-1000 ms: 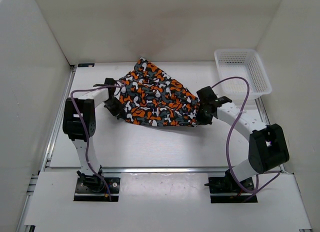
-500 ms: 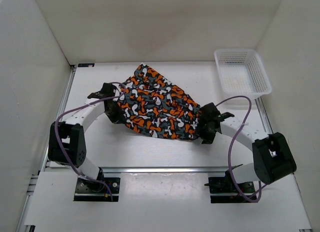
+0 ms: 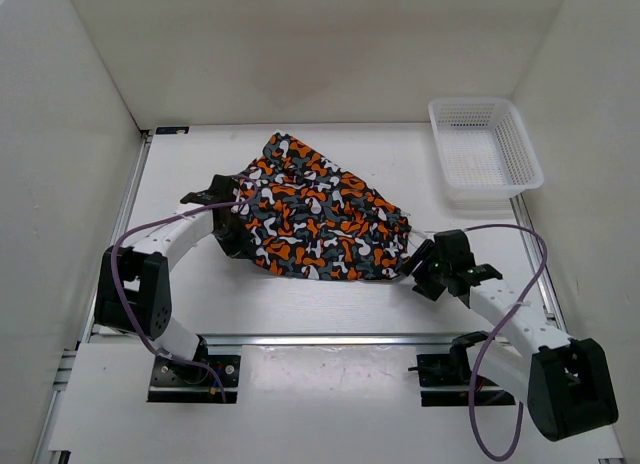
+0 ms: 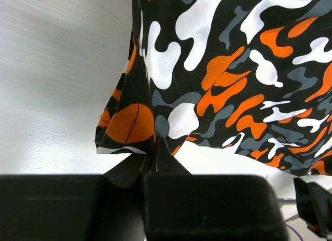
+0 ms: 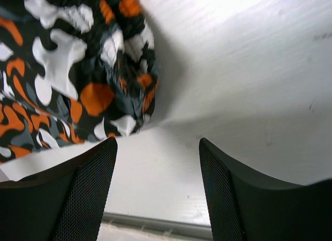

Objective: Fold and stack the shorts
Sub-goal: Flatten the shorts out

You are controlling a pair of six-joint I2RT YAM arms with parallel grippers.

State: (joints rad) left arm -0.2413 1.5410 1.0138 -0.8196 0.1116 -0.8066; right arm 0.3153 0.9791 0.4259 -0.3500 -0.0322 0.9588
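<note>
Starting at centre left of the overhead view, the left gripper [image 3: 230,236] is entered. Its fingertips [image 4: 167,167] are pressed together, and a lower corner of the shorts [image 3: 315,219] is pinched between them, as the left wrist view shows.

Centre of frame: the shorts are laid on the table [image 3: 300,304] as a rumpled, roughly triangular heap. The heap is narrow toward the upper edge and broad toward the lower right, and it is creased rather than flat.

Lower right of centre: the right gripper [image 3: 420,272] is set just beside the cloth's lower right edge. Its jaws are spread, nothing is held between them, and only bare table is seen in the gap.

Upper right: a white mesh basket [image 3: 484,194] is placed well apart from the cloth.

Step in hand, as judged: the garment is being arranged for its fold, and no tidy fold is yet made.

Next move, as judged: the right-hand edge is to be gripped by the open jaws, so that the cloth can be drawn taut between both arms and flattened before it is doubled over.
</note>
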